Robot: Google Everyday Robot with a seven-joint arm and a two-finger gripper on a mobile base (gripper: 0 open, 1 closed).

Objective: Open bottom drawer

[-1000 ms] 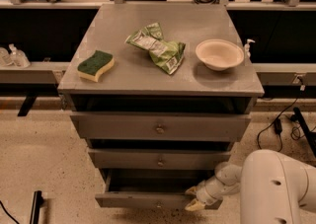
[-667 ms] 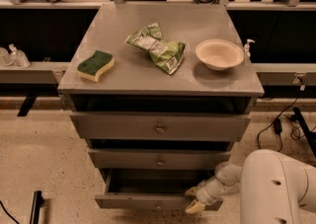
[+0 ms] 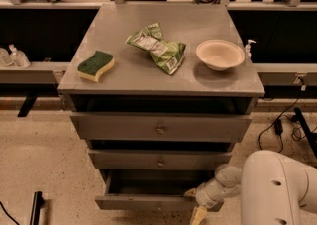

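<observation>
The bottom drawer (image 3: pixel 148 201) is the lowest of three grey drawers in the cabinet. It stands pulled out, with its dark box interior showing above the flat front. My gripper (image 3: pixel 196 204) sits at the right end of that drawer front, on the end of the white arm (image 3: pixel 267 189) that comes in from the lower right. One pale fingertip (image 3: pixel 198 215) hangs below the drawer front and another touches its top right edge. The middle drawer (image 3: pixel 160 160) and the top drawer (image 3: pixel 159 128) sit above it, each slightly out.
On the cabinet top (image 3: pixel 198 78) lie a green and yellow sponge (image 3: pixel 96 65), a crumpled green chip bag (image 3: pixel 159 47) and a white bowl (image 3: pixel 220 54). Cables (image 3: pixel 277 125) trail on the speckled floor at right. A black bar (image 3: pixel 35 208) lies on the floor at lower left.
</observation>
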